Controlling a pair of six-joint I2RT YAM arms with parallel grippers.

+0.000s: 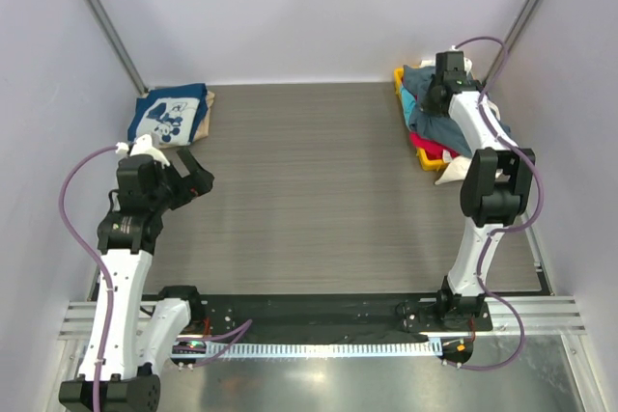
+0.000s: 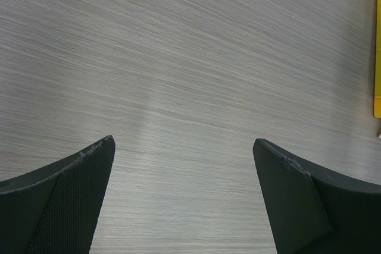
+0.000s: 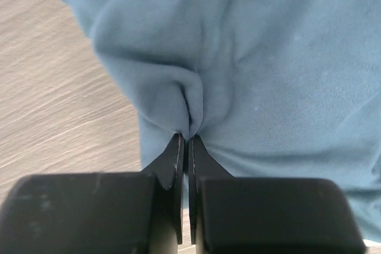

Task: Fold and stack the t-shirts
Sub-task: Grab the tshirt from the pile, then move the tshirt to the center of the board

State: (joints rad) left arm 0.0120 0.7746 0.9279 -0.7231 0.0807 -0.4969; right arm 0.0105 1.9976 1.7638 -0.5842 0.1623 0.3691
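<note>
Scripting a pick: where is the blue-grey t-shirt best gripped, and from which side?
Pinch a raised fold of the blue-grey t-shirt from above: it lies crumpled over the yellow basket, ridges up. The right gripper has its jaws shut on one.

Soft matt blue-grey t-shirt (image 3: 250,63) cloth; grey wood-grain table (image 2: 178,57).

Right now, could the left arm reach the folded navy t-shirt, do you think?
Probably yes: the left tool is open and empty, the navy t-shirt lies close beyond it, and only bare table shows between them.
</note>
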